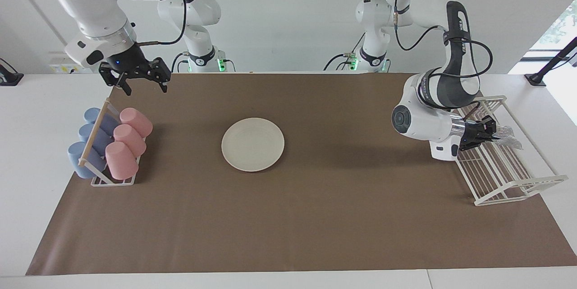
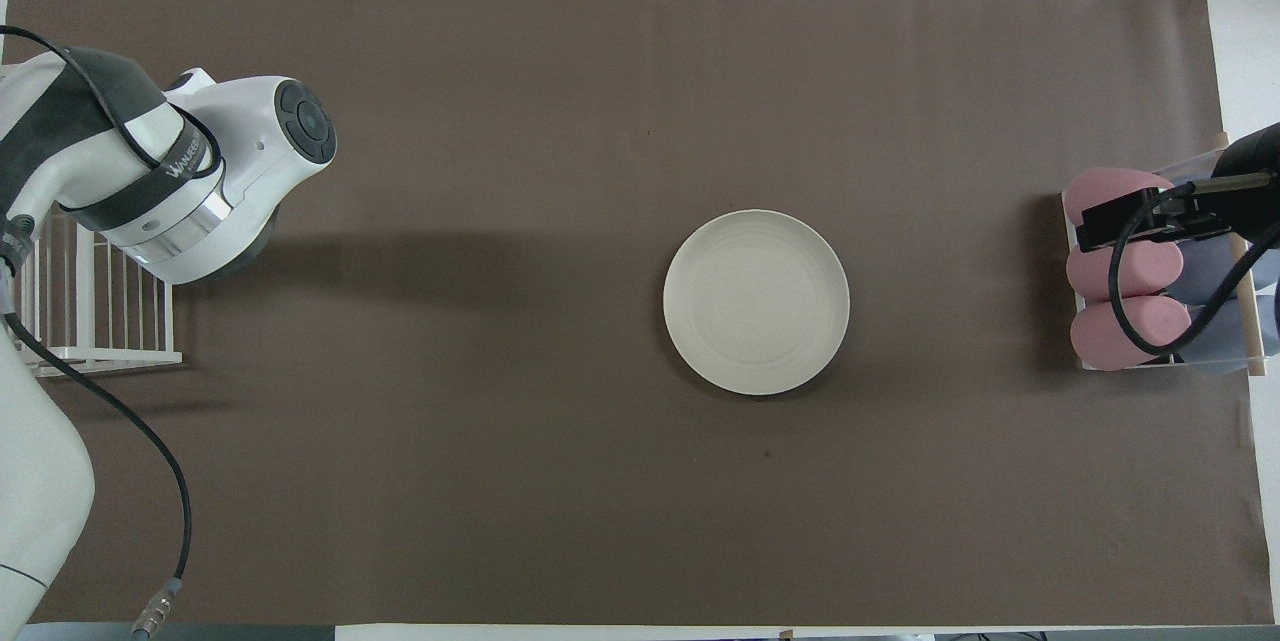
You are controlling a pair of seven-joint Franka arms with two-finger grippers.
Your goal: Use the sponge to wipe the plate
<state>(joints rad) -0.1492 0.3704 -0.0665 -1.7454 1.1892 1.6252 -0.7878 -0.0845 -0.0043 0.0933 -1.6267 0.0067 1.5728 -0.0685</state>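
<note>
The left end effector [image 1: 491,135] is clamped on a small pad of wrinkly, see-through material, the sponge [image 1: 508,135], and holds it over the white wire dish rack [image 1: 505,176] at the left arm's end of the surface. The sponge sticks out past the fingertips, above the rack's bars. The right end effector [image 1: 143,82] hangs with its fingers apart over the brown paper mat [image 1: 315,217], close to a white rack of pink and blue plastic cups [image 1: 110,144] at the right arm's end; that arm waits. The round, flat cream-white plate [image 1: 253,144] lies bare on the mat about midway between the two racks, well apart from both end effectors.
</note>
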